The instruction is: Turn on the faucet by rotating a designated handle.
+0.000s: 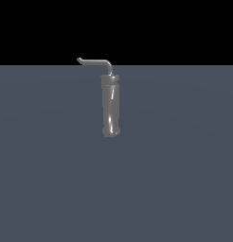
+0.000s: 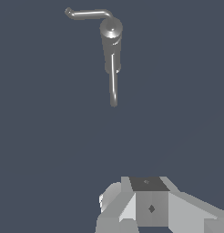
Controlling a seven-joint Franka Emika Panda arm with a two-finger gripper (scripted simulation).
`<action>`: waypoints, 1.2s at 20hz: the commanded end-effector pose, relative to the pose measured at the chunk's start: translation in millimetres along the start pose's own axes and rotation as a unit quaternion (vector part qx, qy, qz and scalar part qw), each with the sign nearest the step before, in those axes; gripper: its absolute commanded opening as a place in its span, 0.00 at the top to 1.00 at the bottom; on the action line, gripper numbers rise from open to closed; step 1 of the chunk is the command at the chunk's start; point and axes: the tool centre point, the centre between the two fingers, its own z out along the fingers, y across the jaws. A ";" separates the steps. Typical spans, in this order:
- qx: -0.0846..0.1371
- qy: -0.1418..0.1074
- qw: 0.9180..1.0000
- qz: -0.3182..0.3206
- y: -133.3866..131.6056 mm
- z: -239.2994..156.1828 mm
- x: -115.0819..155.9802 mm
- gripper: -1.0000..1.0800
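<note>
The faucet (image 1: pixel 110 106) is a glossy grey upright cylinder with ringed ends, standing on the flat grey-blue floor. The handle (image 1: pixel 94 61) is a thin L-shaped rod. It rises from the cylinder's top and reaches toward the exterior view's left, ending in a small hooked tip. The wrist view looks down on the faucet's round cap (image 2: pixel 111 28) and the handle (image 2: pixel 86 14). My gripper (image 2: pixel 145 200) shows only as light-grey blocks at the picture's edge, well apart from the faucet and touching nothing. Its jaws are not clear. The arm is out of the exterior view.
A second thin straight rod (image 2: pixel 113 82) runs out from the cylinder in the wrist view. The grey-blue floor (image 1: pixel 184 179) spreads flat around the faucet, with a black background behind it.
</note>
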 end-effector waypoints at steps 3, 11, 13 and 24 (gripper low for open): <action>0.000 0.002 1.000 -0.002 -0.3 -1.1 0.6 1.00; -0.003 0.025 0.999 -0.025 -3.4 -13.2 5.3 1.00; -0.003 0.024 0.999 -0.024 -3.3 -12.8 5.3 1.00; 0.007 0.020 1.000 0.020 -6.7 -12.1 27.5 1.00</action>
